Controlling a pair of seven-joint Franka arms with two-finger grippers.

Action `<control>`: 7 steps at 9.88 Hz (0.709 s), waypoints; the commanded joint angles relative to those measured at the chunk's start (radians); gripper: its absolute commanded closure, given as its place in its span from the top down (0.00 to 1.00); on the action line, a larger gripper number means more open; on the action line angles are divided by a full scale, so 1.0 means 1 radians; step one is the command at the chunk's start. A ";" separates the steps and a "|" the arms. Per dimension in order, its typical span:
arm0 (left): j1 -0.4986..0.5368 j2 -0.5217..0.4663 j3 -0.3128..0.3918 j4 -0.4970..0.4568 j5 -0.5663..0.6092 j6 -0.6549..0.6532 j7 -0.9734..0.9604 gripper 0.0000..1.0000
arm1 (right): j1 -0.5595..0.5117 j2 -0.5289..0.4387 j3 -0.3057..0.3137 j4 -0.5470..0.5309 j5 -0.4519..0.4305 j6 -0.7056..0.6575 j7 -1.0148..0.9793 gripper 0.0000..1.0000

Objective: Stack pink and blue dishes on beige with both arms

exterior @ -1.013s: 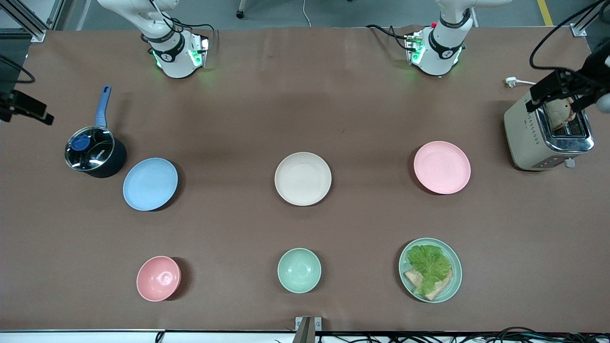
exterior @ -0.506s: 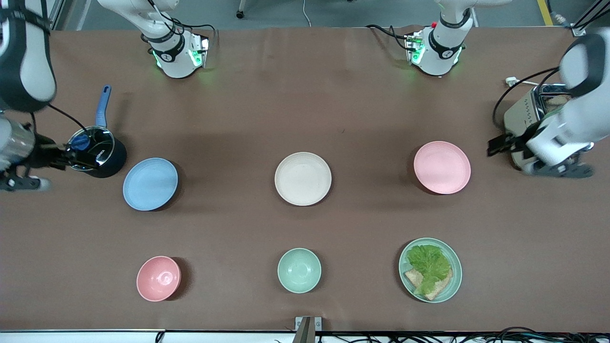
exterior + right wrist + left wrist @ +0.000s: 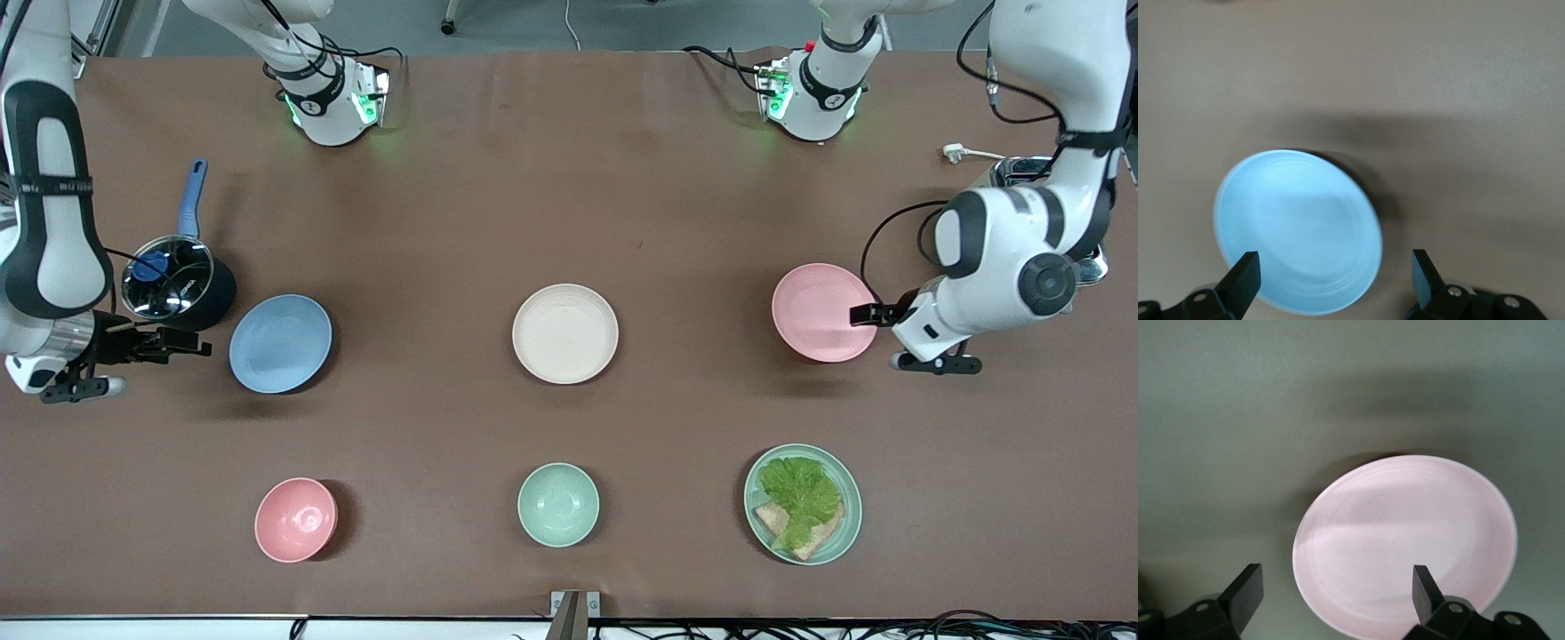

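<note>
Nearest the front camera, the row of bystanders sits untouched: a small deep pink bowl (image 3: 296,519), a small mint-green bowl (image 3: 558,504) and a mint-green plate with lettuce and bread (image 3: 803,504).

In the next row, the plain cream-beige matte plate (image 3: 565,333) lies bare at the middle of the brown counter (image 3: 569,196), with nothing on it. At its 9 o'clock, well apart, lies the light blue round matte plate (image 3: 281,343); at its 3 o'clock, equally apart, the pale pink round matte plate (image 3: 824,312).

The right tool (image 3: 182,343) hangs just beside the blue plate's rim at 9 o'clock, its fingers spread wide and empty. The left tool (image 3: 876,312) is at the pink plate's rim at 3 o'clock, likewise wide and holding nothing; each wrist view shows its plate between the spread fingers.

Farther back stand a dark saucepan with a blue handle (image 3: 178,283) and a steel toaster (image 3: 1022,173), mostly hidden by the left arm.

By my judgement no stacking is done: both plates remain to be gripped, carried and set on the beige.
</note>
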 commanded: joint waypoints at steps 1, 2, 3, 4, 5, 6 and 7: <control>0.006 0.088 0.001 -0.013 0.007 0.033 0.017 0.94 | -0.020 0.035 -0.003 -0.064 0.138 0.052 -0.166 1.00; 0.012 0.105 0.001 -0.014 0.007 0.037 0.018 0.93 | -0.023 0.056 -0.004 -0.070 0.172 0.053 -0.212 1.00; 0.029 0.114 0.001 -0.029 0.008 0.057 0.036 0.91 | -0.027 0.067 -0.009 -0.087 0.186 0.055 -0.237 0.93; 0.049 0.114 0.001 -0.048 0.007 0.082 0.073 0.84 | -0.027 0.067 -0.015 -0.111 0.206 0.063 -0.266 0.83; 0.077 0.113 0.000 -0.057 0.005 0.085 0.113 0.76 | -0.026 0.067 -0.016 -0.133 0.217 0.079 -0.274 0.75; 0.089 0.111 0.000 -0.057 -0.021 0.085 0.144 0.58 | -0.023 0.069 -0.016 -0.154 0.229 0.108 -0.275 0.68; 0.088 0.111 0.000 -0.057 -0.070 0.085 0.155 0.29 | -0.021 0.073 -0.016 -0.159 0.246 0.112 -0.275 0.61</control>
